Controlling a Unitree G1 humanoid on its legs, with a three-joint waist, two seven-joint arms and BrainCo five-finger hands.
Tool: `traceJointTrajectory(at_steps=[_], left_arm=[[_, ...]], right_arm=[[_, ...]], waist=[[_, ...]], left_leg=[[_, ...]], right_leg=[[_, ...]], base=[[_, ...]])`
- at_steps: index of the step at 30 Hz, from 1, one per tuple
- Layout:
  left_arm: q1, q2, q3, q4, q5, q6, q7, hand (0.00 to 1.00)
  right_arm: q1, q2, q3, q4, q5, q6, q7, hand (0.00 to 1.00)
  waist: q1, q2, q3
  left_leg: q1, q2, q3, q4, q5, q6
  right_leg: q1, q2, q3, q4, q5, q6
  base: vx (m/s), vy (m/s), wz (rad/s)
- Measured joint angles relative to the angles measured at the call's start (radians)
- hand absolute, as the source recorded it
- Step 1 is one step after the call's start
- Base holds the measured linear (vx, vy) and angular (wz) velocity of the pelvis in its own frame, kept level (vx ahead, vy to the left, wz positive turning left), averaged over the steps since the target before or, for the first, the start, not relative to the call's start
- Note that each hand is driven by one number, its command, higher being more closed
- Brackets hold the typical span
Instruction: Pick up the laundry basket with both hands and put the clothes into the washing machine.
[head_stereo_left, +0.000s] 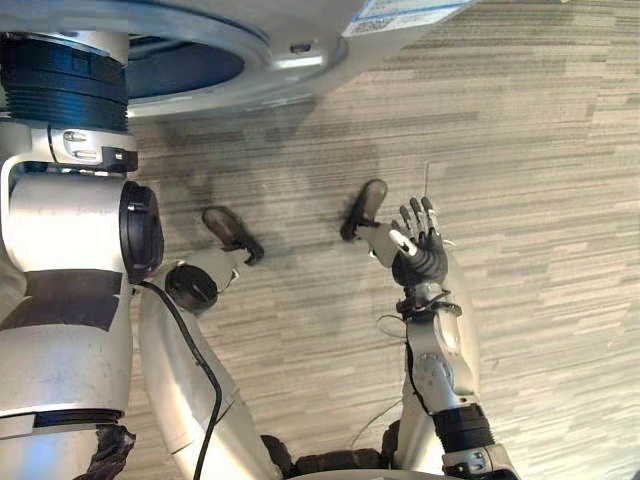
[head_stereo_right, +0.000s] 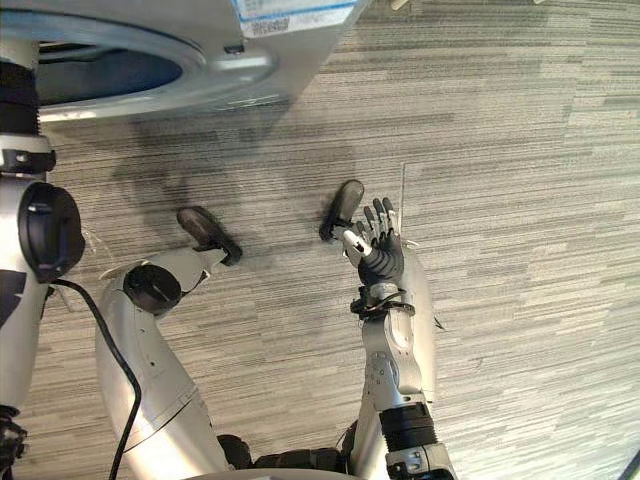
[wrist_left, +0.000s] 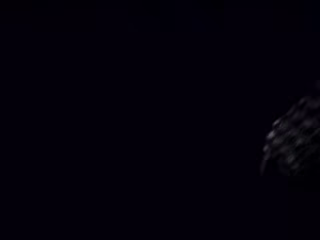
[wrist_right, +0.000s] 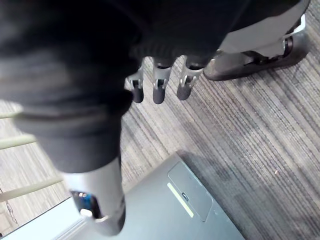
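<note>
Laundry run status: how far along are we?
Done: nothing confirmable. In hand: the left hand is up at the round opening of the washing machine, its wrist view dark, so likely inside the drum. The right hand hangs open and empty above the carpet. Left: confirm clothes are in, then withdraw.

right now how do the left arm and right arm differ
The left arm reaches to the washing machine's round opening; the right arm hangs over the carpet. The right arm ends in an open, empty right hand; the left arm's wrist view is dark. Both silver-grey.
</note>
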Motion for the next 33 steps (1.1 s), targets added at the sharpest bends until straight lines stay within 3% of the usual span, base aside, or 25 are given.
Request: traceJointTrajectory(at_steps=[1, 4, 7, 10, 14, 21, 25, 27, 29, 32, 33], left_arm=[[0.045, -0.004, -0.01, 0.025, 0.111, 0.024, -0.009, 0.0], [0.127, -0.004, -0.008, 0.08, 0.406, 0.099, -0.072, 0.0], [0.171, -0.005, 0.019, 0.105, 0.487, 0.123, -0.107, 0.0], [0.2, -0.005, 0.118, 0.131, 0.427, 0.123, -0.153, 0.0], [0.228, -0.004, 0.236, 0.145, 0.209, 0.129, -0.174, 0.0], [0.308, 0.01, 0.287, 0.129, 0.233, 0.125, -0.129, 0.0], [0.54, 0.004, 0.292, -0.152, 0.167, 0.077, -0.089, 0.0], [0.717, -0.033, 0.301, -0.354, 0.094, 0.024, -0.066, 0.0], [0.941, -0.19, 0.311, -0.589, 0.077, -0.045, -0.018, 0.0], [1.191, -0.385, 0.317, -0.731, 0.107, -0.075, 0.026, 0.0], [1.235, -0.41, 0.318, -0.747, 0.127, -0.076, 0.033, 0.0]], right_arm=[[0.006, 0.0, 0.001, -0.001, 0.0, 0.0, 0.006, 0.0], [0.007, -0.001, 0.006, -0.003, 0.002, 0.0, 0.028, 0.0], [0.018, -0.006, 0.009, -0.007, 0.03, 0.0, 0.028, 0.0], [0.026, -0.007, 0.012, -0.011, 0.039, 0.005, 0.047, 0.0], [0.039, -0.009, 0.013, -0.01, 0.038, 0.041, 0.046, 0.0], [0.047, -0.03, 0.025, -0.005, 0.036, 0.039, 0.046, 0.0], [0.047, -0.028, 0.018, 0.019, 0.016, 0.021, 0.035, 0.0], [0.043, -0.02, -0.002, 0.045, 0.005, 0.009, 0.009, 0.0], [0.042, -0.016, -0.045, 0.093, -0.025, 0.0, -0.016, 0.0], [0.03, -0.016, -0.085, 0.15, -0.048, -0.002, -0.042, 0.0], [0.026, -0.016, -0.088, 0.164, -0.053, -0.002, -0.044, 0.0]], waist=[[-0.004, -0.001, 0.0], [0.003, -0.001, -0.001], [0.004, -0.001, -0.001], [0.003, -0.001, -0.001], [0.008, -0.001, -0.001], [0.019, 0.0, -0.003], [0.023, 0.002, -0.004], [0.03, 0.004, -0.005], [0.057, 0.008, -0.007], [0.086, 0.009, -0.008], [0.09, 0.009, -0.008]], left_leg=[[0.003, 0.0, -0.001, 0.019, 0.001, 0.002], [0.005, 0.016, -0.001, 0.006, 0.005, -0.004], [0.009, 0.017, -0.002, -0.01, 0.014, -0.005], [0.02, 0.016, -0.001, -0.036, 0.03, -0.008], [0.045, 0.016, -0.004, -0.072, 0.054, -0.016], [0.08, 0.016, 0.0, -0.105, 0.067, -0.024], [0.114, 0.011, 0.001, -0.121, 0.079, -0.019], [0.139, -0.003, 0.002, -0.139, 0.087, -0.02], [0.188, -0.018, 0.006, -0.172, 0.094, -0.032], [0.259, -0.039, 0.018, -0.214, 0.101, -0.041], [0.273, -0.041, 0.021, -0.222, 0.102, -0.044]], right_leg=[[0.003, -0.008, 0.002, -0.002, 0.036, -0.026], [0.007, 0.011, -0.004, -0.023, 0.046, -0.031], [0.013, 0.019, -0.013, -0.042, 0.062, -0.036], [0.028, 0.025, -0.026, -0.068, 0.076, -0.034], [0.064, 0.039, -0.044, -0.107, 0.093, -0.047], [0.097, 0.058, -0.051, -0.143, 0.104, -0.058], [0.128, 0.056, -0.056, -0.149, 0.105, -0.06], [0.15, 0.053, -0.057, -0.155, 0.104, -0.062], [0.194, 0.048, -0.061, -0.167, 0.097, -0.069], [0.251, 0.039, -0.06, -0.184, 0.084, -0.057], [0.264, 0.039, -0.061, -0.19, 0.083, -0.057]], base=[[0.0, 0.0, 0.0], [-0.04, -0.018, -0.1], [-0.07, -0.046, -0.06], [-0.07, -0.049, -0.03], [-0.08, -0.058, 0.01], [-0.07, -0.057, -0.03], [-0.07, -0.061, 0.05], [-0.07, -0.069, 0.15], [-0.07, -0.081, 0.24], [-0.07, -0.095, 0.23], [-0.07, -0.089, 0.16]])
